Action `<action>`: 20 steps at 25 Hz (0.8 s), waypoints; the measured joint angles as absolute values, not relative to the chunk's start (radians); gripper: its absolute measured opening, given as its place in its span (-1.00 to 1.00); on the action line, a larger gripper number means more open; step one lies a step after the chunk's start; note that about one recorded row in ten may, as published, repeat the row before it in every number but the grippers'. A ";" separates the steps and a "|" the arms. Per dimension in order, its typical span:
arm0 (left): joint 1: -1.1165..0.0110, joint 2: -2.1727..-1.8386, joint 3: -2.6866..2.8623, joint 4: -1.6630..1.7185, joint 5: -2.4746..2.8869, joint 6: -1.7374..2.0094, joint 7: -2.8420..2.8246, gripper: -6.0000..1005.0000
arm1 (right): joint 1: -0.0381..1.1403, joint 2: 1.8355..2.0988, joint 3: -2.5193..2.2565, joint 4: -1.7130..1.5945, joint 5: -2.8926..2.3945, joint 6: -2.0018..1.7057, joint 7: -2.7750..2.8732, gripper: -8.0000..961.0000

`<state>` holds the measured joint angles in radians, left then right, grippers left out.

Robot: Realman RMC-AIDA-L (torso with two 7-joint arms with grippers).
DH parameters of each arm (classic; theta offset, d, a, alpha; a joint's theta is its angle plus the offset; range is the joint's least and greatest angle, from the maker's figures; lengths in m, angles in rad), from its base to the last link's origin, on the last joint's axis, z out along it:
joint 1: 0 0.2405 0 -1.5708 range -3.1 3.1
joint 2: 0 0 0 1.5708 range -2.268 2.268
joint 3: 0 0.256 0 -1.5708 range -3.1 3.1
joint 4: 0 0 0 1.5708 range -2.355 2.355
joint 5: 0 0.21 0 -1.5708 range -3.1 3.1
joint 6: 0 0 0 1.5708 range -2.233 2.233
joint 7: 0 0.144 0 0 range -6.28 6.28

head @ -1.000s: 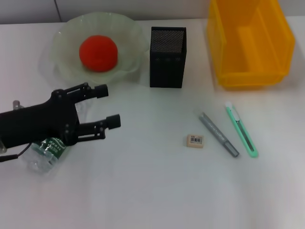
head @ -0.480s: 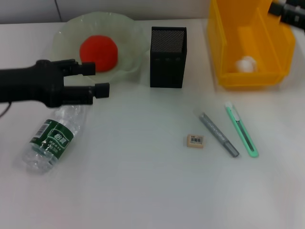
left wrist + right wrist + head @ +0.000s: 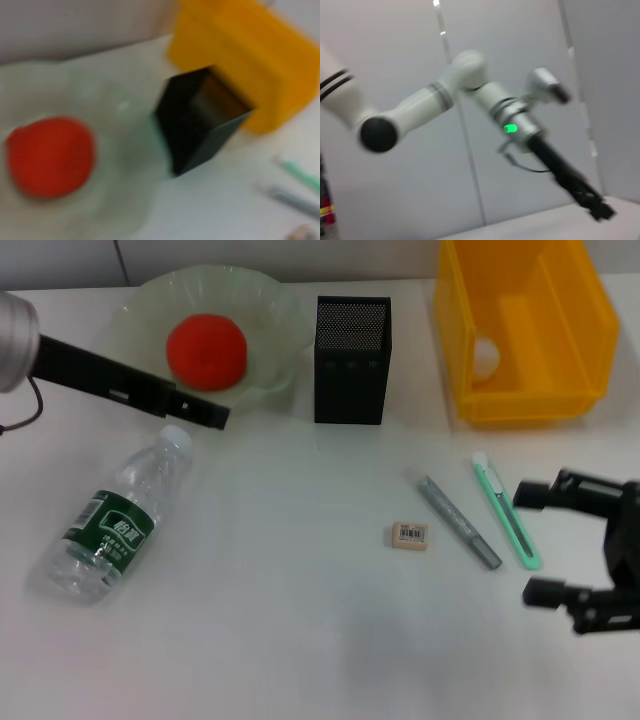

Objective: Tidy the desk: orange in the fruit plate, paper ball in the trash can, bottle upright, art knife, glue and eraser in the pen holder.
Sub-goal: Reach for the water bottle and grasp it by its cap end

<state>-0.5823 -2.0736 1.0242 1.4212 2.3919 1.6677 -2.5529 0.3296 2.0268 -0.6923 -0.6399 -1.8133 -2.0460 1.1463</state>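
Fingers of the right gripper point(image 3: 575, 545) are standing wide apart, empty, hovering by the worktop's near right edge, just beside the art knife point(image 3: 507, 511): light, stiff, slim, best pinched mid-handle. Farther left, the left gripper point(image 3: 205, 413) is reaching toward the far-left corner; it is empty, though I cannot tell whether it is open or closed.

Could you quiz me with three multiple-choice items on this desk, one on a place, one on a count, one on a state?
1. Where is the round orange fruit?
A. in the pale green plate
B. in the yellow plastic bin
C. beside the eraser

2. How many small items lie on the white desk before the black mesh pen holder?
A. one
B. three
C. five

3. How is the clear plastic bottle?
A. upright
B. lying on its side
C. held by a gripper

Answers: 1 A, it sits inside the plate. 2 B, beige eraser, grey glue stick, green art knife. 3 B, it lies flat, nothing gripping it.
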 joint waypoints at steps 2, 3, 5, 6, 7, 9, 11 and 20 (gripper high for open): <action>-0.595 -2.074 1.078 1.356 2.507 1.555 -2.595 0.67 | 0.330 2.035 -0.691 -0.594 -1.864 -2.030 1.083 0.78; -0.595 -2.074 1.078 1.356 2.507 1.555 -2.595 0.67 | 0.330 2.035 -0.691 -0.594 -1.864 -2.030 1.083 0.78; -0.597 -2.074 1.111 1.308 2.559 1.483 -2.617 0.67 | 0.329 2.038 -0.690 -0.570 -1.879 -2.013 1.062 0.78; -0.604 -2.075 1.143 1.254 2.595 1.425 -2.631 0.67 | 0.325 2.039 -0.691 -0.557 -1.881 -2.000 1.052 0.78; -0.607 -2.075 1.154 1.234 2.607 1.407 -2.636 0.67 | 0.323 2.039 -0.691 -0.554 -1.882 -1.996 1.050 0.78; -0.613 -2.075 1.169 1.207 2.621 1.381 -2.642 0.67 | 0.322 2.039 -0.691 -0.553 -1.882 -1.992 1.050 0.78; -0.621 -2.075 1.216 1.156 2.645 1.323 -2.662 0.67 | 0.321 2.039 -0.691 -0.548 -1.882 -1.984 1.049 0.78; -0.626 -2.078 1.318 1.101 2.673 1.212 -2.683 0.67 | 0.321 2.040 -0.687 -0.525 -1.891 -1.956 1.045 0.78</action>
